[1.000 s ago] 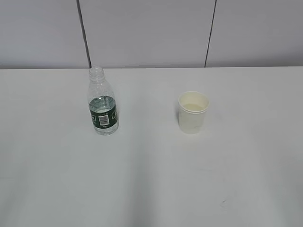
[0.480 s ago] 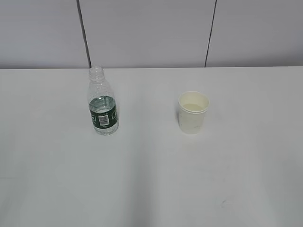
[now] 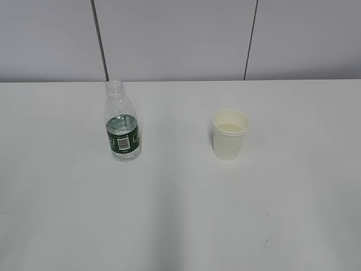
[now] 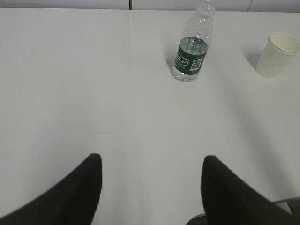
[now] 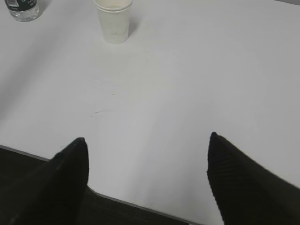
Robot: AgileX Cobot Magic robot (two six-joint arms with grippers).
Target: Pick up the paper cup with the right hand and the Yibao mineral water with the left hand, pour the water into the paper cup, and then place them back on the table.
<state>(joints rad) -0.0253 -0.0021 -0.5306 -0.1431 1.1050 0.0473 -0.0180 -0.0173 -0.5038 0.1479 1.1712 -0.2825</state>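
While both grippers remain clear of the workpieces, the main hazard is judged to be a tip-over: the Yibao mineral water (image 3: 122, 125) stands uncapped and partly filled, so an off-centre or glancing approach could knock it and spill onto the table (image 3: 180, 214). The paper cup (image 3: 230, 134) is light and thin-walled; excessive clamping force would likely crush it. Both items stand upright, well apart, the bottle left of the cup. The left hand (image 4: 151, 187) hovers high near the table's front, aimed toward the bottle, jaws spread and holding nothing. The right hand (image 5: 147, 173) hangs over the front table edge, facing the cup, jaws likewise spread wide and empty.
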